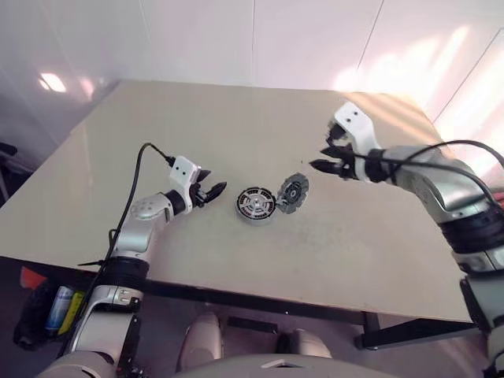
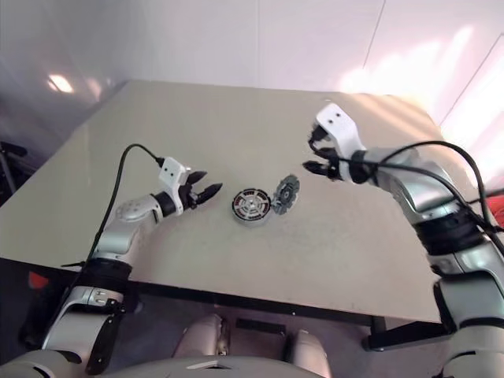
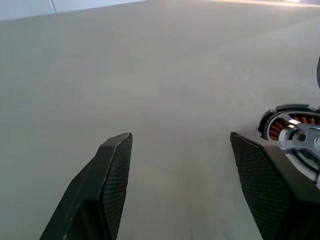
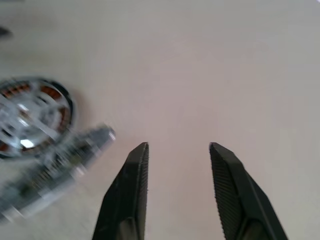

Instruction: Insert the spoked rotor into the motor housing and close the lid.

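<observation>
Left eye view shows the motor housing (image 1: 255, 205) mid-table with the spoked rotor (image 3: 305, 139) seated in it and the lid (image 1: 293, 191) propped against its edge, a stiff, light, slippery disc best pinched across its rim, while left gripper (image 1: 211, 191) and right gripper (image 1: 324, 160) both hang spread and empty

The housing (image 1: 255, 204) sat mid-table (image 1: 157, 142) with the lid (image 1: 292, 191) leaning tilted on its right edge, blocking that side. My left claw (image 1: 211, 191) hung just left of the housing, bare table between. My right claw (image 1: 327, 160) hovered right of the housing, above open tabletop.
</observation>
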